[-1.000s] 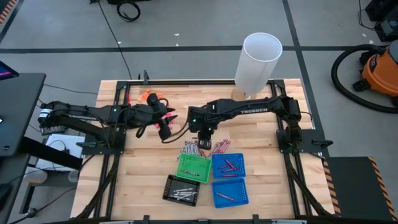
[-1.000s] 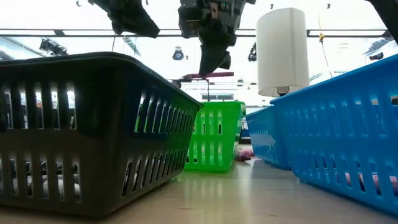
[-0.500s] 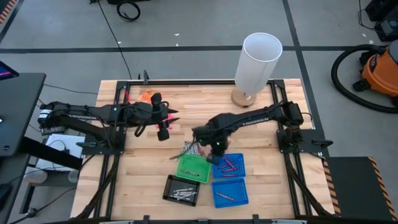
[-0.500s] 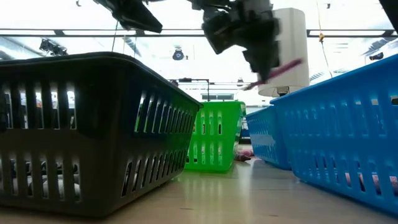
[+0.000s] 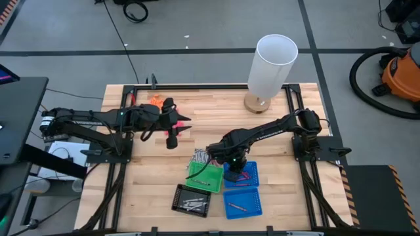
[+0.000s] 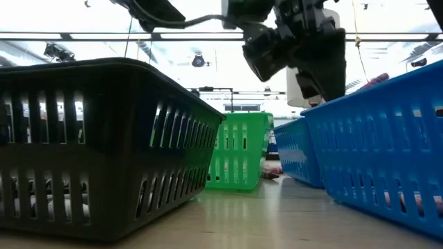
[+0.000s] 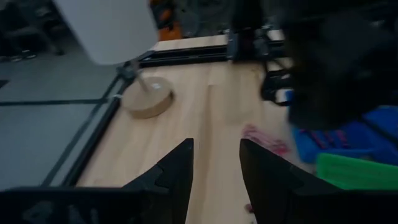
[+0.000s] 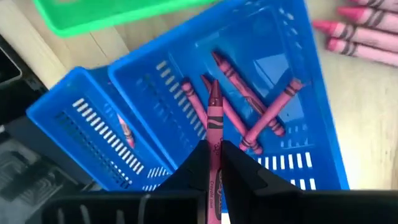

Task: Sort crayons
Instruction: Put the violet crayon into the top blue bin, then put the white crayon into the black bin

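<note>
Overhead, right gripper (image 5: 231,160) sits at frame centre above the upper blue tray (image 5: 251,175), hiding its left half. Its fingers pinch one pink-red crayon (image 8: 213,118), whose lower end is cut off in the wrist view; four similar crayons (image 8: 249,102) lie in that tray. More loose crayons (image 5: 199,156) are partly covered by the arm. Left gripper (image 5: 176,124), centre left, holds nothing, fingers (image 7: 176,171) spread. Black tray (image 5: 192,198) holds several pale grey crayons.
</note>
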### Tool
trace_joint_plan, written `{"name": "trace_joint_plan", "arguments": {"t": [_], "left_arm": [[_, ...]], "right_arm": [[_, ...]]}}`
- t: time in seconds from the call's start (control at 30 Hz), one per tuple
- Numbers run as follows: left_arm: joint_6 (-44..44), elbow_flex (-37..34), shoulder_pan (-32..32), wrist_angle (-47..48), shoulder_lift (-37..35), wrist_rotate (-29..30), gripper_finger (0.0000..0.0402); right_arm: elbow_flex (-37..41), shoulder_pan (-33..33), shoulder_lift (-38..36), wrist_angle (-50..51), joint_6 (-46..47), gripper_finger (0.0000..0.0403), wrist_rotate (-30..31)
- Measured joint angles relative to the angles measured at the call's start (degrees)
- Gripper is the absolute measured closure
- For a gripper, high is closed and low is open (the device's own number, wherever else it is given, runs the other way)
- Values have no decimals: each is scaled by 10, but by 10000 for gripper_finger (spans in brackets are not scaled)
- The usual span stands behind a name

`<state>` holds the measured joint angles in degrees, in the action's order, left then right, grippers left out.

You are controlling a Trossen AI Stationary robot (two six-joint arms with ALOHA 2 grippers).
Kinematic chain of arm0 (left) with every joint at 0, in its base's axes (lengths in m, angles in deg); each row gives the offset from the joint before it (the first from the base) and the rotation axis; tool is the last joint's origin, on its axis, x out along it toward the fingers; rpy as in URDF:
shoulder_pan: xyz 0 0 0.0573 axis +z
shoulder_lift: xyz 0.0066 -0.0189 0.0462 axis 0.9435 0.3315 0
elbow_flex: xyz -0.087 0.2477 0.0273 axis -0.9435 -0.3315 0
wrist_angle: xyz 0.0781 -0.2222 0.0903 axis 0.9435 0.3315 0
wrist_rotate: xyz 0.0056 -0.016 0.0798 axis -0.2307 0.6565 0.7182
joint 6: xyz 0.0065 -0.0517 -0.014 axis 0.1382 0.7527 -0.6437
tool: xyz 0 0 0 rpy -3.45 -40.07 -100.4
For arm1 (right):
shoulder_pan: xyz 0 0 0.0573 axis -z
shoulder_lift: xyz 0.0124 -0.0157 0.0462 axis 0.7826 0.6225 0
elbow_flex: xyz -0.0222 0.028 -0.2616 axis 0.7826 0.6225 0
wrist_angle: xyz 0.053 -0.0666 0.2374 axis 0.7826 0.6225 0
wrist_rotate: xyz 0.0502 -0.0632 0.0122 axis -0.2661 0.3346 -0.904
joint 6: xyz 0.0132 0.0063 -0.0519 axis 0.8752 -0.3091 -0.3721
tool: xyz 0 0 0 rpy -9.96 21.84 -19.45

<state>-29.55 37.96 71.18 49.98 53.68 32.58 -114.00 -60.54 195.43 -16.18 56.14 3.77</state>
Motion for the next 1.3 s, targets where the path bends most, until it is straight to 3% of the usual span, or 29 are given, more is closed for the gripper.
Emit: {"name": "trace_joint_plan", "arguments": {"t": [0.23,0.37,0.7,0.9,1.03,1.3], "left_arm": [[4,0,0,-20,-5,-82,260],[11,0,-4,-21,-5,-115,260],[-7,0,-3,-21,-4,-131,260],[-28,-2,7,12,-4,-147,260],[1,-67,0,-22,-16,-176,260],[135,-212,-11,-251,-18,-152,260]], "right_arm": [[47,33,0,-101,-5,368,-43],[54,39,0,-95,-1,355,-58],[57,38,0,-80,-2,300,-74],[57,42,-25,-53,3,294,-98],[56,46,-67,-49,20,294,-97],[56,34,-149,-86,48,294,-18]]}}
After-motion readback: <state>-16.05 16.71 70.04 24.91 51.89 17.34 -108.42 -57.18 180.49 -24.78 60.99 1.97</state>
